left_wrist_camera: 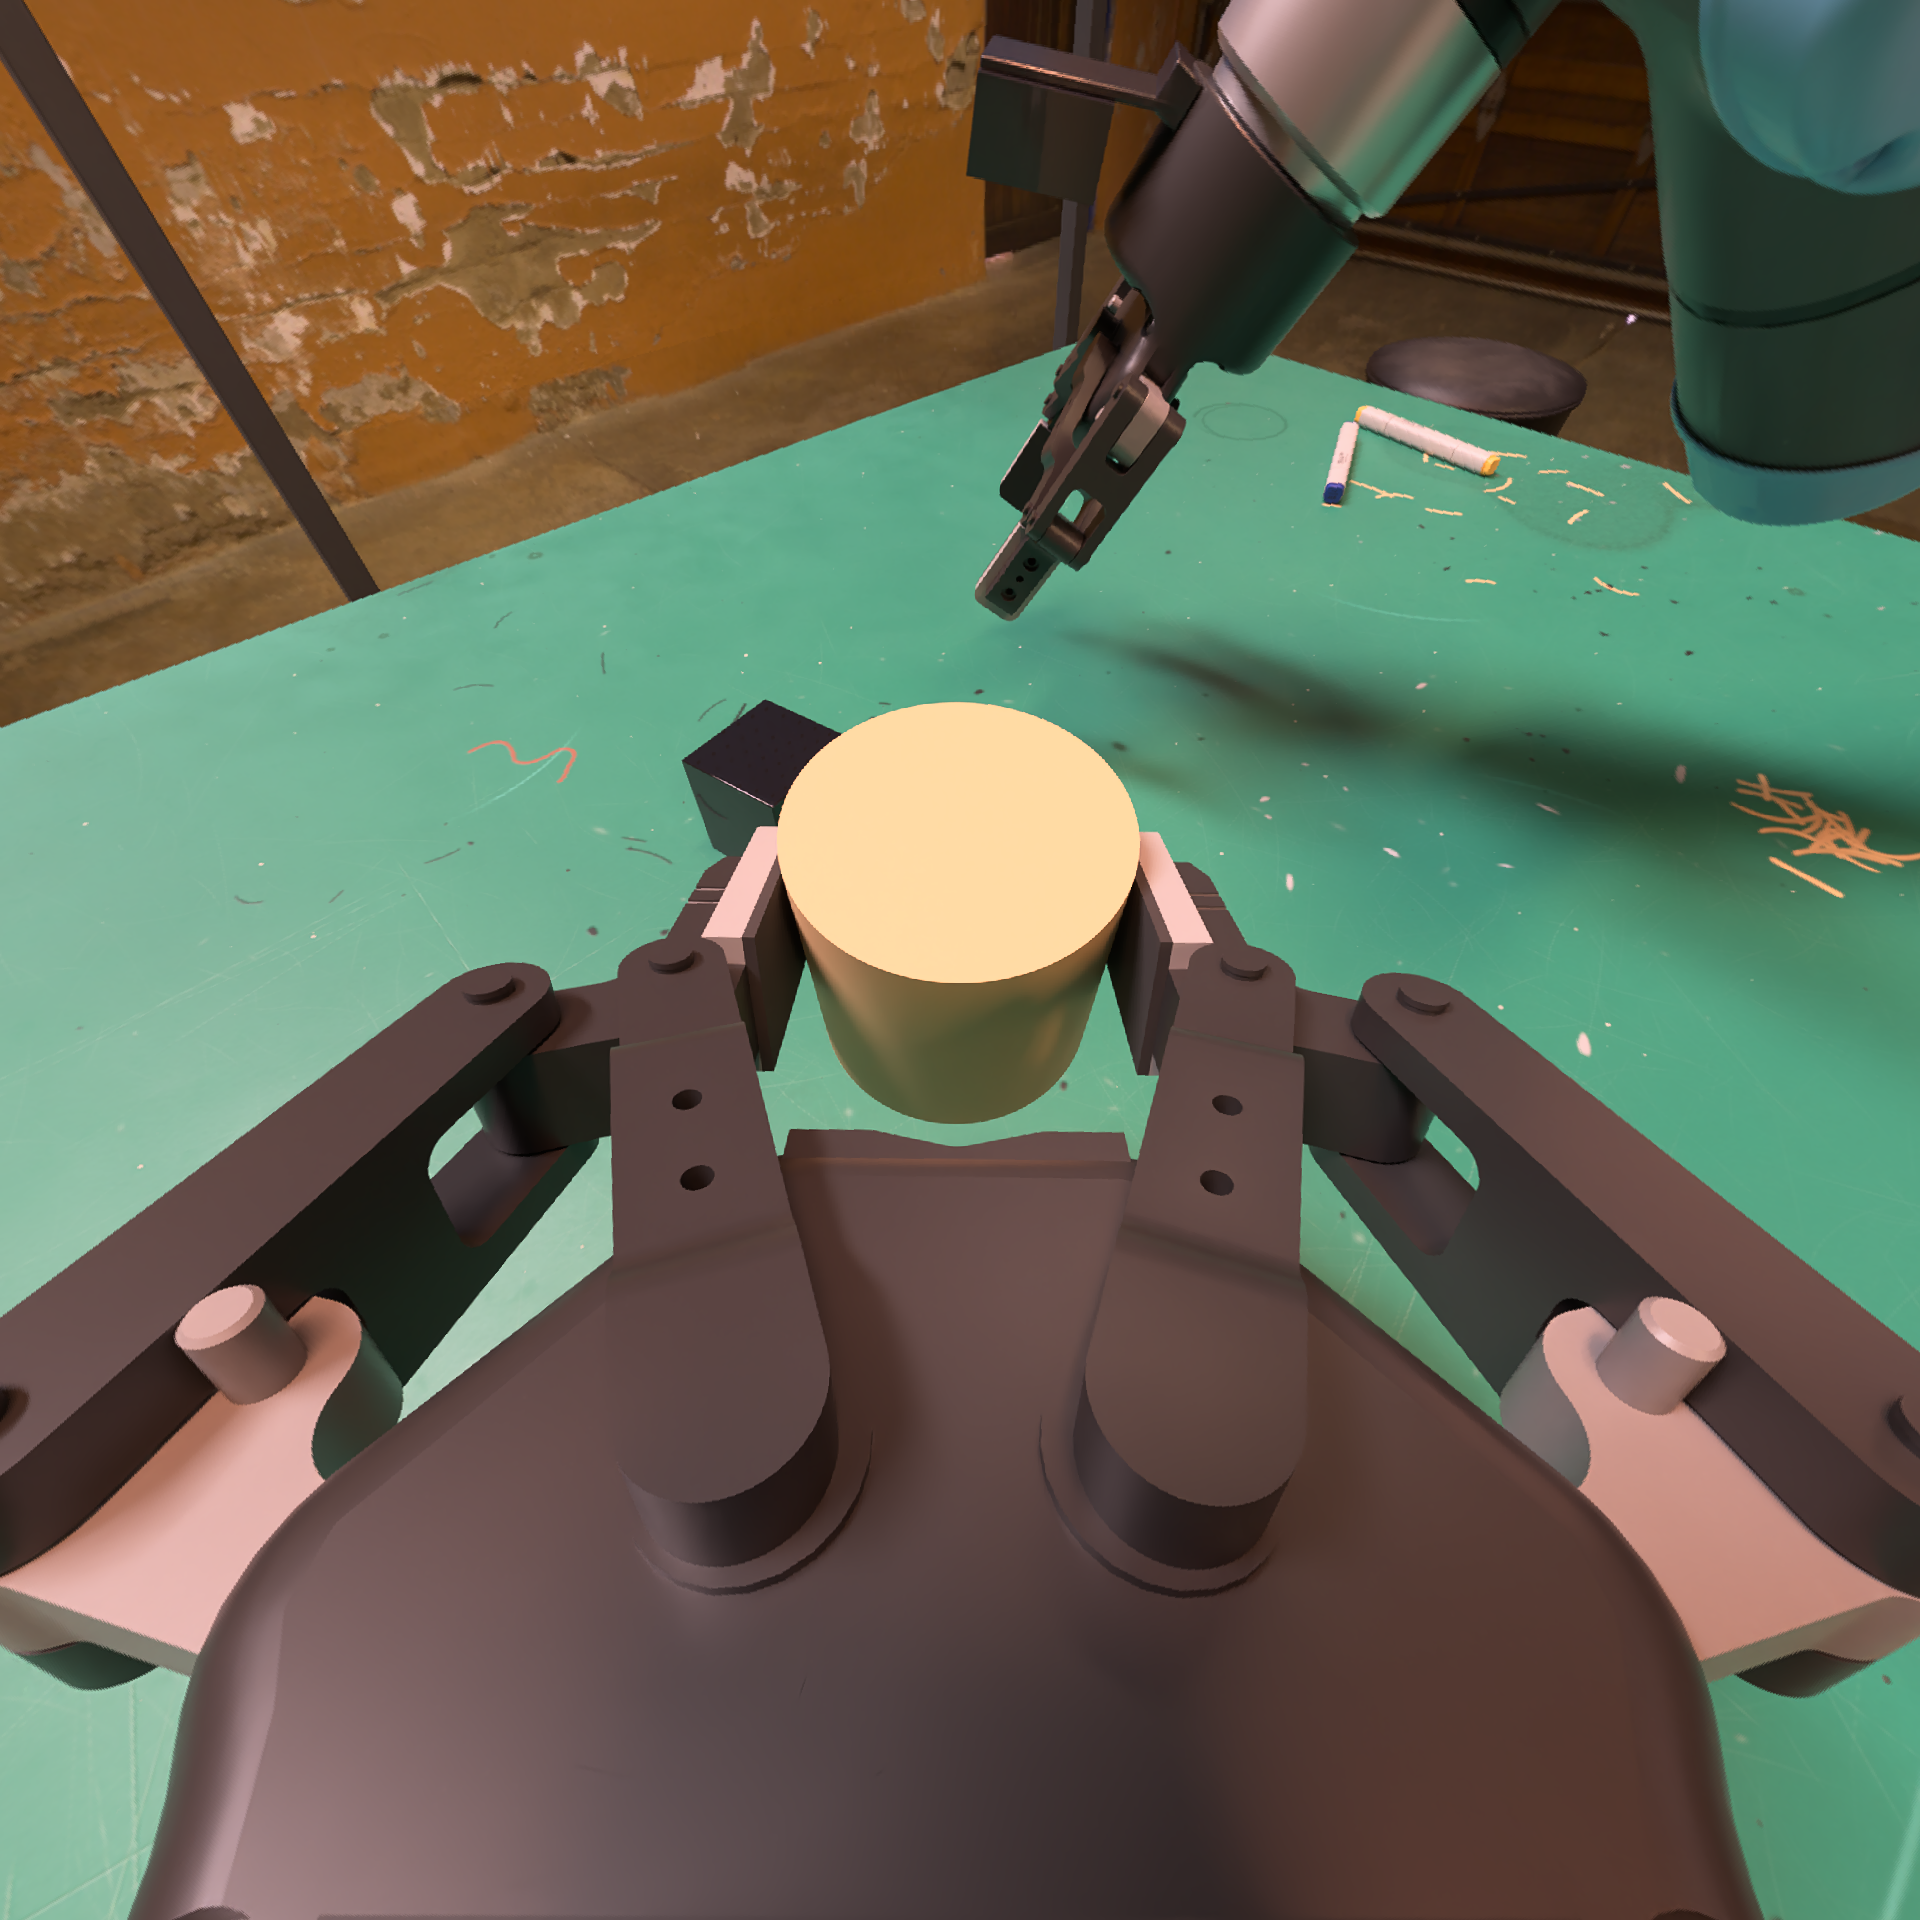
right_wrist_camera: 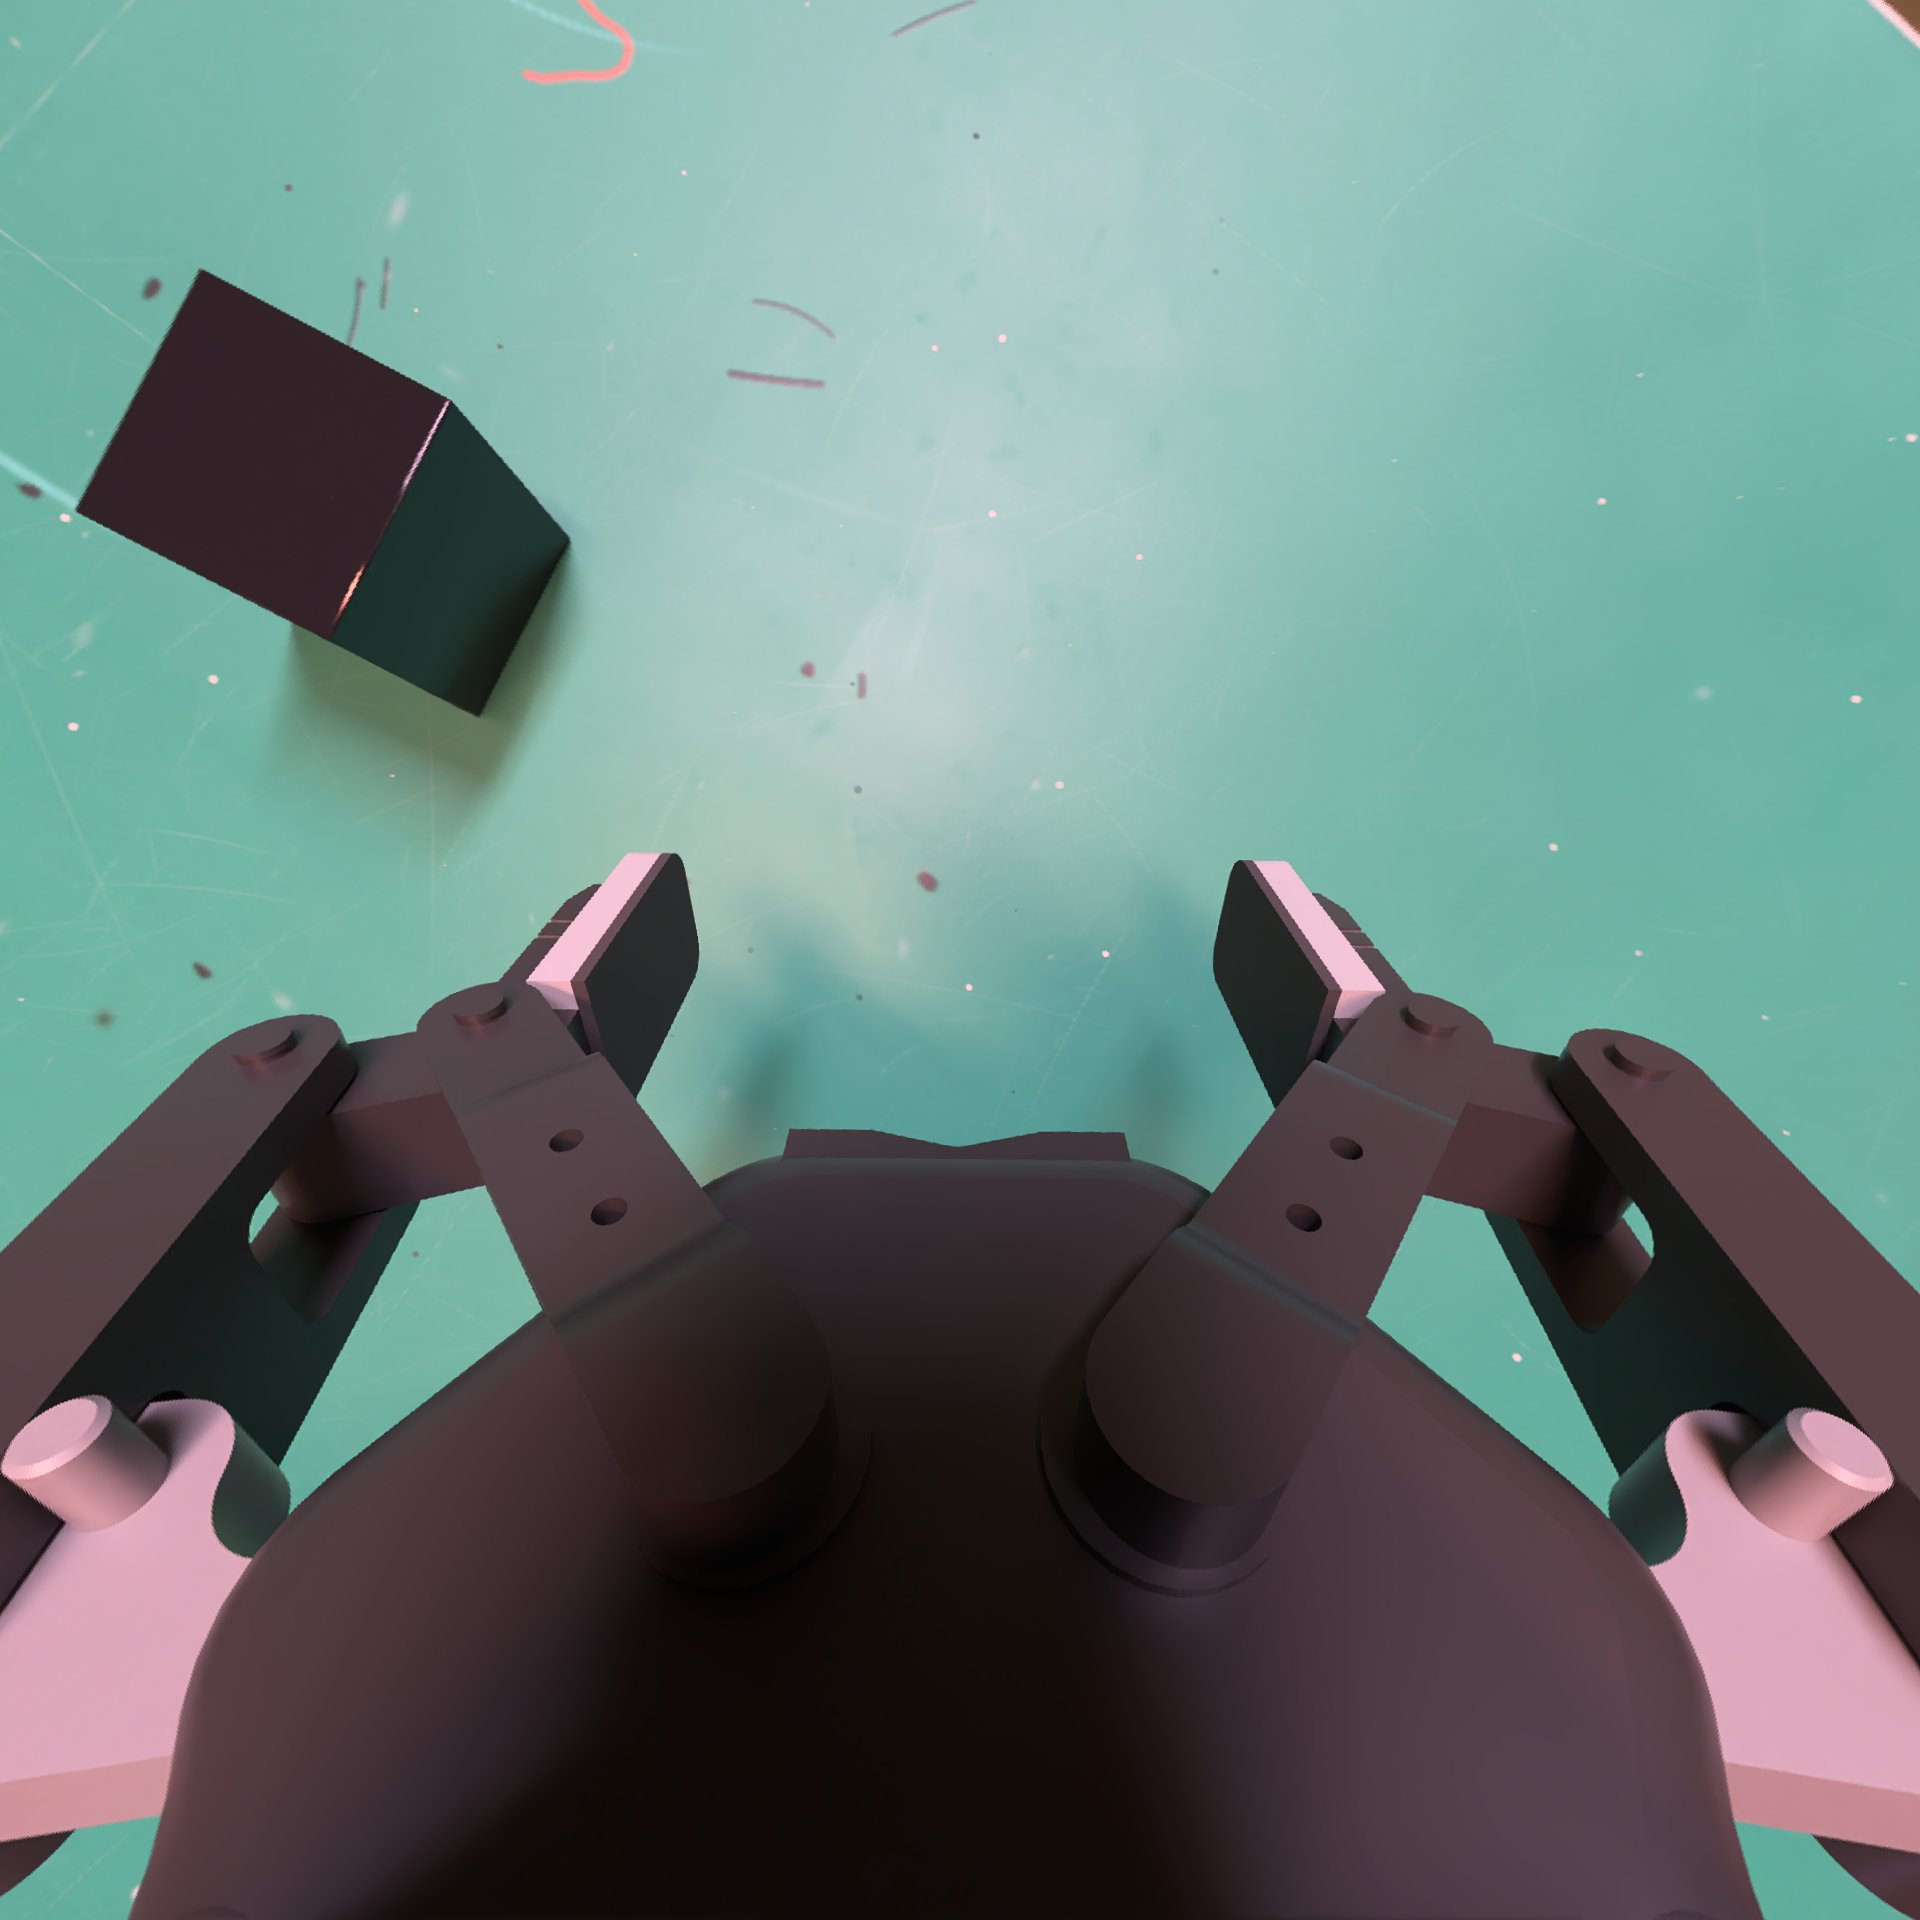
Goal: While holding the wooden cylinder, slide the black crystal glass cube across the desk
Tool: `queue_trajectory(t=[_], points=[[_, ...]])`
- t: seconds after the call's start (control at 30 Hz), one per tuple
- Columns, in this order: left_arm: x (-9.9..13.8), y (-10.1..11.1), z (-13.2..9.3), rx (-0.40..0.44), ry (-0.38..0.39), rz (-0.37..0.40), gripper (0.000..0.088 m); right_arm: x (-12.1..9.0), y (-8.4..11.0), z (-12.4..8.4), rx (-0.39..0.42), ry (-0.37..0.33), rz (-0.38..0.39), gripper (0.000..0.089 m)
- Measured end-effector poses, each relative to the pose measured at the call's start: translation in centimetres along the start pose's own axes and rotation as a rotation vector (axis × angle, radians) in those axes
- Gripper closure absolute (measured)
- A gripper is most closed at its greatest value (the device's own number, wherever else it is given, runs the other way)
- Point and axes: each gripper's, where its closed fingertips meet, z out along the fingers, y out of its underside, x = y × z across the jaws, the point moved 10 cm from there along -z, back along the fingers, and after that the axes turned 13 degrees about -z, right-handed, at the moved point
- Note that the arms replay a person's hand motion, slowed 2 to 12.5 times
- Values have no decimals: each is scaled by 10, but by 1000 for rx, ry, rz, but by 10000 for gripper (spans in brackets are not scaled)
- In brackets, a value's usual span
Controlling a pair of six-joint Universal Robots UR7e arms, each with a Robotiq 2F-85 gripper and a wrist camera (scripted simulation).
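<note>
Scuffed green bench (left_wrist_camera: pixel 364 935) under both arms; your left gripper (left_wrist_camera: pixel 956 914) has its jaws clamped on the pale wooden cylinder (left_wrist_camera: pixel 956 852), lifted off the surface.
Your left wrist view hides part of the black cube (left_wrist_camera: pixel 753 764) behind the cylinder; the right wrist view shows it whole, glossy and dark, at upper left, well apart from the right gripper (right_wrist_camera: pixel 956 956), whose jaws are spread and hold nothing. Only the left view shows two markers (left_wrist_camera: pixel 1403 447) at upper right.

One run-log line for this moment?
left pincer: shut on wooden cylinder | right pincer: open, above desk | black cube: untouched
</note>
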Motion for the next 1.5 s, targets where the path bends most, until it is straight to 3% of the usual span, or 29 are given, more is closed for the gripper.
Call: queue_trajectory(t=[0.1,0.4,0.63,0.9,1.5], points=[[0,0,0,-6,-7,8,373,-1,-4,4,2,-43,10,81],[0,1,1,-15,-14,16,373,2,-16,15,17,-120,46,383],[0,1,1,-18,-18,27,373,-2,-21,26,-45,-174,38,611],[-1,1,1,-21,-23,31,373,-7,-26,33,-84,-188,55,874],[-3,2,-1,-28,-38,36,373,-14,-37,38,-144,-155,122,893]])
